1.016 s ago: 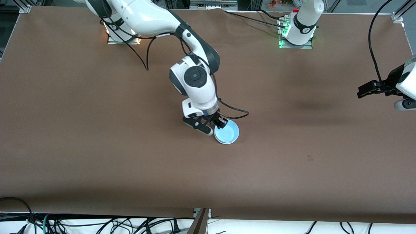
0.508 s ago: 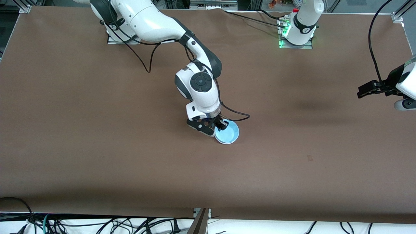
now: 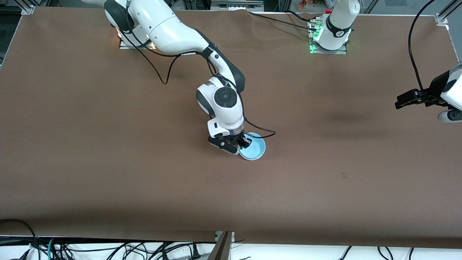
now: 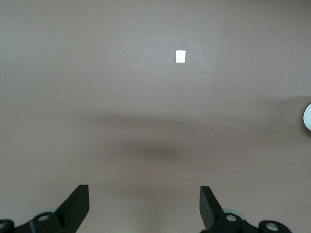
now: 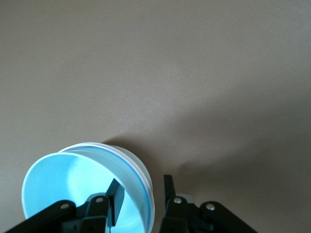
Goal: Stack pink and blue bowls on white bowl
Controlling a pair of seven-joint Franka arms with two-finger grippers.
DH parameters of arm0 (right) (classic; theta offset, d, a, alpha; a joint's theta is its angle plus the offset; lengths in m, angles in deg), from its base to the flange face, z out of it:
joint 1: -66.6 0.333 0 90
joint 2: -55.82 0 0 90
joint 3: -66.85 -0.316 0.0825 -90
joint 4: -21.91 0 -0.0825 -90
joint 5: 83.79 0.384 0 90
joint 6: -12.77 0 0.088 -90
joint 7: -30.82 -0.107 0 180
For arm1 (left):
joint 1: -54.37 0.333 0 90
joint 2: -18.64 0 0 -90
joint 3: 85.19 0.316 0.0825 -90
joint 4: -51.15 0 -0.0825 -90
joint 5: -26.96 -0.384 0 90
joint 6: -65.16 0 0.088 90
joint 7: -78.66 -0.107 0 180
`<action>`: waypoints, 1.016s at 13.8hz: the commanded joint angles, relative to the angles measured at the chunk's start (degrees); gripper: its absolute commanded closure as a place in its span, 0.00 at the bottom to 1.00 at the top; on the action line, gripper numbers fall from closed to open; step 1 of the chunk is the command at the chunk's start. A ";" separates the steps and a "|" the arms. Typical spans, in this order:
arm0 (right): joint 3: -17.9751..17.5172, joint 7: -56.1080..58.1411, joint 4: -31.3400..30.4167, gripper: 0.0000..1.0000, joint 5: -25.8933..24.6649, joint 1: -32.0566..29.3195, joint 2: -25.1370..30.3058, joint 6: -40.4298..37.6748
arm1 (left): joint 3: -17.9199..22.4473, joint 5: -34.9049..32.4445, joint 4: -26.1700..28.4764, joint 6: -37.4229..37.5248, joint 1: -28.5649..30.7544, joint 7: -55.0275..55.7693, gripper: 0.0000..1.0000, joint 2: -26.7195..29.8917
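The blue bowl (image 3: 254,148) sits in the middle of the table. In the right wrist view the blue bowl (image 5: 68,184) nests inside a paler, whitish outer wall, the white bowl (image 5: 127,158). The pink bowl is hidden. My right gripper (image 3: 242,143) is low at the stack's edge toward the right arm's end. The right gripper (image 5: 142,180) is open and straddles the rim, one finger inside and one outside, with a small gap on each side. My left gripper (image 3: 400,101) waits in the air over the left arm's end of the table. In its wrist view the left gripper (image 4: 144,204) is wide open and holds nothing.
The brown table (image 3: 108,162) bears a small pale mark (image 3: 343,176) toward the left arm's end. A black cable (image 3: 265,134) loops from the right wrist beside the stack. Loose cables (image 3: 108,249) lie below the table's near edge.
My right arm has sunk lower and shifted a little toward the stack, bringing the fingers down around the rim. The bowls and the left arm have not moved.
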 commanded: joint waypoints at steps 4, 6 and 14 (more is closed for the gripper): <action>0.30 -0.84 0.28 0.60 -0.98 0.28 -0.17 0.43 | -0.22 0.94 -1.82 1.43 0.59 0.20 0.00 -0.74; 0.30 -0.84 0.19 0.60 -2.03 0.28 -0.69 0.43 | -0.22 1.03 -1.82 1.43 0.59 0.20 0.00 -0.74; 1.62 -0.49 -0.16 0.60 -2.65 -0.33 -2.63 3.94 | -0.22 1.03 -1.82 1.43 0.59 0.12 0.00 -0.74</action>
